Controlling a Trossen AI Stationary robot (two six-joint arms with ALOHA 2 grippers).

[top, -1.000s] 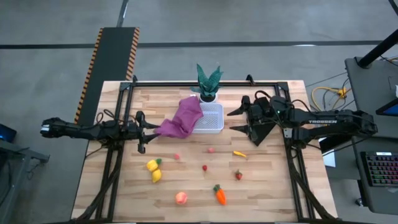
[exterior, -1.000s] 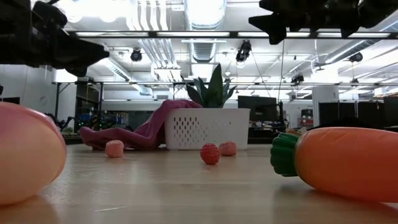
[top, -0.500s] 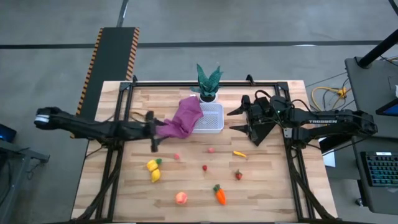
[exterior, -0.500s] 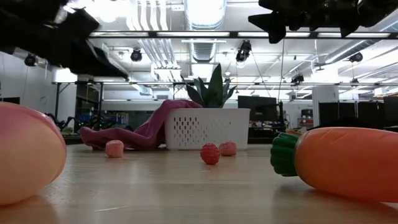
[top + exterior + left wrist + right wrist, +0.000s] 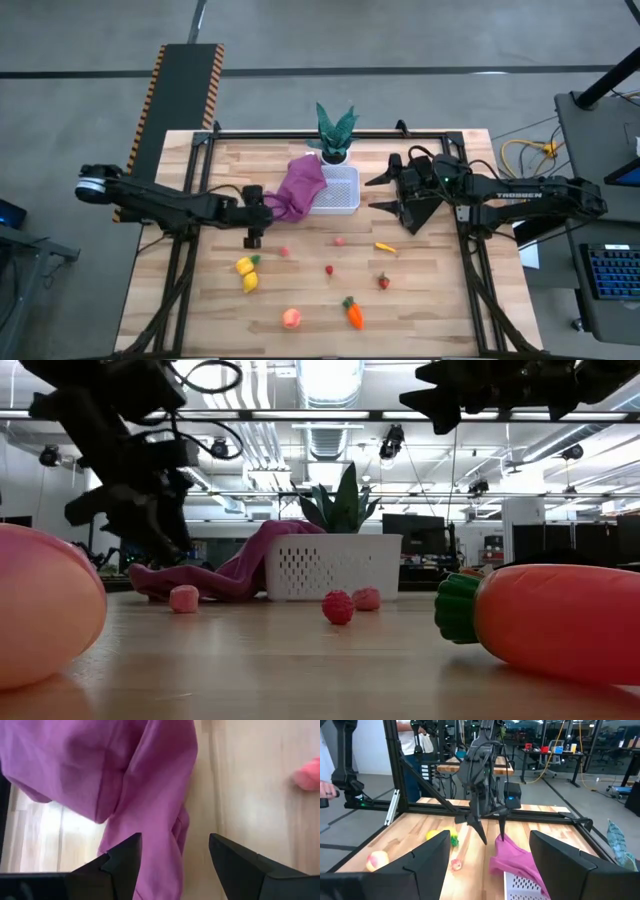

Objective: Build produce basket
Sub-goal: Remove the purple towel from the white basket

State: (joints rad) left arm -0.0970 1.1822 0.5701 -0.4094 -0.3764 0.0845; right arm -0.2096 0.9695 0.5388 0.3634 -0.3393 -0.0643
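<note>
The white mesh basket point(image 5: 340, 190) stands near the table's far edge, in front of the potted plant point(image 5: 335, 130). A purple cloth point(image 5: 296, 190) hangs over its left rim, and its lower end lies on the table. The produce is scattered on the near half: lemons point(image 5: 247, 273), peach-pink fruit point(image 5: 291, 318), carrot point(image 5: 353, 313), red berries point(image 5: 329, 269). My left gripper point(image 5: 254, 215) is open and points down. Its fingers stand on either side of the cloth's left end point(image 5: 167, 835). My right gripper point(image 5: 398, 197) hangs open above the table, right of the basket.
Small pink pieces point(image 5: 285, 251) point(image 5: 340, 240) and a yellow piece point(image 5: 385, 247) lie just near of the basket. Another berry point(image 5: 383, 282) lies right of centre. A black frame rail point(image 5: 330, 133) runs along the far edge. A person point(image 5: 325, 770) stands beyond the table's left side.
My left gripper has moved toward the table's right, up to the purple cloth's left end. It has tipped downward and come lower, so its open fingers now straddle the cloth. The cloth, the basket and the produce have stayed in place.
</note>
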